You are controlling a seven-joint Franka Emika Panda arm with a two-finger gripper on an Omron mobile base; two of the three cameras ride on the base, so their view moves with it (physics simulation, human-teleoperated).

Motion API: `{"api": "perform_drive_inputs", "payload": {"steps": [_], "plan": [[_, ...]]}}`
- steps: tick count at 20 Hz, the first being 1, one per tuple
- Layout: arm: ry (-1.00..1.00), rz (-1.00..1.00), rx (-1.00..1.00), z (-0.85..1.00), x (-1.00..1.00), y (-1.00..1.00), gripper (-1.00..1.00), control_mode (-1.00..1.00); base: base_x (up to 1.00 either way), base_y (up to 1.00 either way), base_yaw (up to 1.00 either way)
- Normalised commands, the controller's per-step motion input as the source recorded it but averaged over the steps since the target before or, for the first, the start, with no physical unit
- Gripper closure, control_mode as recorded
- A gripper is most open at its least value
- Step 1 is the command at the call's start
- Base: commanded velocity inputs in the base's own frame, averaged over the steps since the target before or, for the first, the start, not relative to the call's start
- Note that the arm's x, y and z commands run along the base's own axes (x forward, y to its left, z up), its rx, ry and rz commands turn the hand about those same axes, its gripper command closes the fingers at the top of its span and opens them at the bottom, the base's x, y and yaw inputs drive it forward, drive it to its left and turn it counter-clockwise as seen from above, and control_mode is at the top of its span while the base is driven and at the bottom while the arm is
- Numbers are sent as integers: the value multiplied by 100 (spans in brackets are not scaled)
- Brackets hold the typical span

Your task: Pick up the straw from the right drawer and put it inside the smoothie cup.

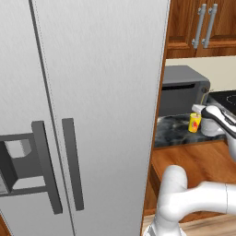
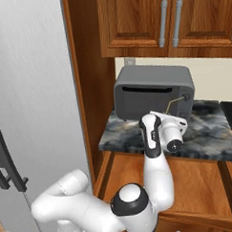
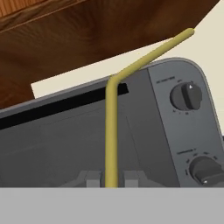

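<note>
My gripper (image 3: 111, 179) is shut on the straw (image 3: 111, 131), an olive-tan stick that rises between the finger tips and bends off to the upper right. Behind it is the grey microwave (image 3: 166, 144). In the left base view the gripper (image 1: 201, 109) hangs just above and right of the smoothie cup (image 1: 195, 122), which stands upright on the dark stone counter (image 1: 173, 131); the straw (image 1: 204, 97) points up from the hand. In the right base view the hand (image 2: 167, 114) hides the cup, and the straw (image 2: 172, 104) shows against the microwave. The right drawer (image 2: 202, 181) stands pulled open below the counter.
A tall steel fridge (image 1: 92, 115) fills the left side. The microwave (image 2: 152, 90) stands at the back of the counter under wooden wall cabinets (image 2: 147, 21). A dark stovetop (image 1: 226, 99) lies to the right of the cup.
</note>
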Motion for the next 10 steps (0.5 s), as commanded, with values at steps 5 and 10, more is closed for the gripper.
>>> {"api": "perform_drive_inputs", "payload": {"steps": [5,10], "plan": [[0,0,0,-30,13,-8,100,-100,0,0,0],[-1,0,0,-20,10,0,100,-100,0,0,0]]}}
